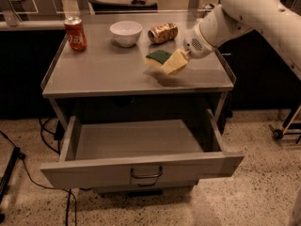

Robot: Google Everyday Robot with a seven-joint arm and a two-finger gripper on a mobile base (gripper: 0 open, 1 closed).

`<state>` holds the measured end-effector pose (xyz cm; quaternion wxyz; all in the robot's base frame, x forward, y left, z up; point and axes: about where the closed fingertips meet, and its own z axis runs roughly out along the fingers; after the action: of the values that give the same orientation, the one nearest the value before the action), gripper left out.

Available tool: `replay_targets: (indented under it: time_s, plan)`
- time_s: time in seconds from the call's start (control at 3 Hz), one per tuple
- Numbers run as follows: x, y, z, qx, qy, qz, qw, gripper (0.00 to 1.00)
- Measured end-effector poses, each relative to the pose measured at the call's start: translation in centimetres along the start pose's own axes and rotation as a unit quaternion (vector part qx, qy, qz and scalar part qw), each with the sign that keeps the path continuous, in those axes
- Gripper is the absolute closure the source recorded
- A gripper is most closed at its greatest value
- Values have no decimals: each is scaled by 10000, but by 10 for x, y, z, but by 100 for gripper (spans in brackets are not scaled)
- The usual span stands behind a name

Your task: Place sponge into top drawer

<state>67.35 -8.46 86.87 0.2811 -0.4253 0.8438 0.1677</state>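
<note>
Sponge (159,57) transport is the step in hand: it hangs a little above the table (103,72), right of centre, with its shadow on the surface below, so the grasp looks done and the placing is not yet done. Going from the left across the tabletop, a red can (75,33) stands upright at the back corner, a white bowl (125,32) sits near it, and a gold can (163,32) lies on its side just behind the sponge. The sponge shows its green top tilted up, pale foam toward the gripper (174,63), which is clenched on its right end; the arm (244,8) reaches in from the upper right. Below, the drawer (136,138) is pulled well out, its floor bare and its handle (146,173) facing the camera. The next move, as I judge it, calls for bringing the sponge forward past the table's front edge, then down over the drawer floor, keeping the wrist free of that edge, and releasing only once it is inside.
</note>
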Motion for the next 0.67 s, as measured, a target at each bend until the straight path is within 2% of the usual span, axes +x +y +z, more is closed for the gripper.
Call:
replay_targets:
  time_s: [0.33, 0.67]
  plan:
    - [4, 10, 1, -37, 116, -393, 9992, 100]
    - [22, 38, -16, -196, 124, -1050, 9942, 100]
